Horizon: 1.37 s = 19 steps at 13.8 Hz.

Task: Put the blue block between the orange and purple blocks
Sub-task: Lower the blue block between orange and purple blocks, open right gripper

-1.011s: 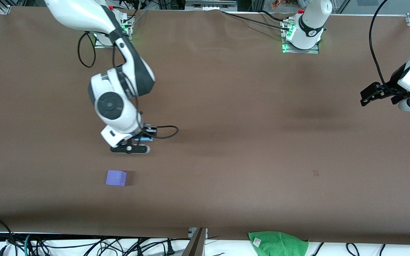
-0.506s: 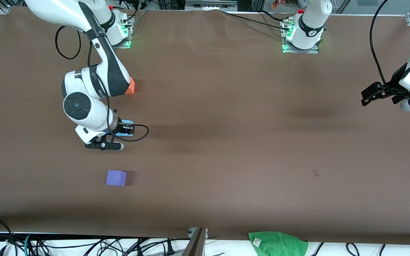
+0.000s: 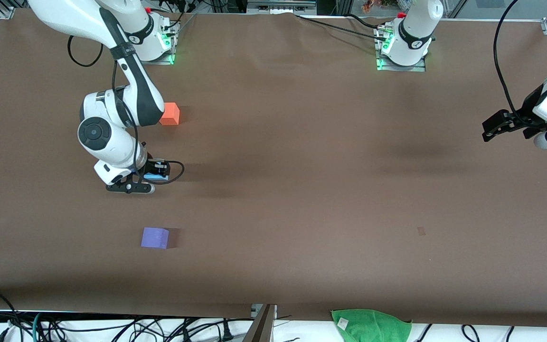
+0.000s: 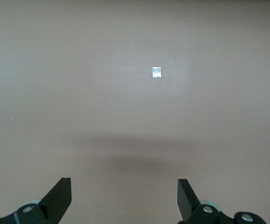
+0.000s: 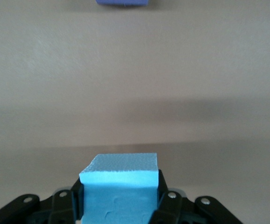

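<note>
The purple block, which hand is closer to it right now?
Right. The right hand, shut on the blue block, is over the table between the orange block and the purple block. The left hand waits open at the left arm's end.

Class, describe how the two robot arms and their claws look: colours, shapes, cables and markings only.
Both arms have glossy white rounded shells with dark grey joints and round grey end caps. Loose black cables loop beside each. The bases glow green. The right claw and the left claw are black, and the left claw's fingers are flat, angular wedges.
</note>
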Available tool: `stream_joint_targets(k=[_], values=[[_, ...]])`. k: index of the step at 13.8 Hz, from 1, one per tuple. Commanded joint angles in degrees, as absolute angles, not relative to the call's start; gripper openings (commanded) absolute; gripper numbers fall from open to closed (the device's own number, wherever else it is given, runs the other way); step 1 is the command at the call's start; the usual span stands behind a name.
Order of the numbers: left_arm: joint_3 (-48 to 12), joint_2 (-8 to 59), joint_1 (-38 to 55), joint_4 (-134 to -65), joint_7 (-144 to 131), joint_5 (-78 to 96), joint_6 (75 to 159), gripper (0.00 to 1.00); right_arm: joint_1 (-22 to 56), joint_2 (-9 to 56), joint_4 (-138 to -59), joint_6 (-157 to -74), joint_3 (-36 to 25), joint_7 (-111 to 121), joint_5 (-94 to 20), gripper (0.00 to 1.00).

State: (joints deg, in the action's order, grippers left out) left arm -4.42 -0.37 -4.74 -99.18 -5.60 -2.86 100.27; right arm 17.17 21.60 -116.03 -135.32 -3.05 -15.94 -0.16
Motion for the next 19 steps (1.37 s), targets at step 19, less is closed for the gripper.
stream_joint_targets(k=[19], values=[[-4.39,0.53,-4.83,-97.38,-5.89,-3.96,98.96,1.00,16.96,20.13,-131.04,-157.67,-3.08,-14.59,-1.41,0.25]])
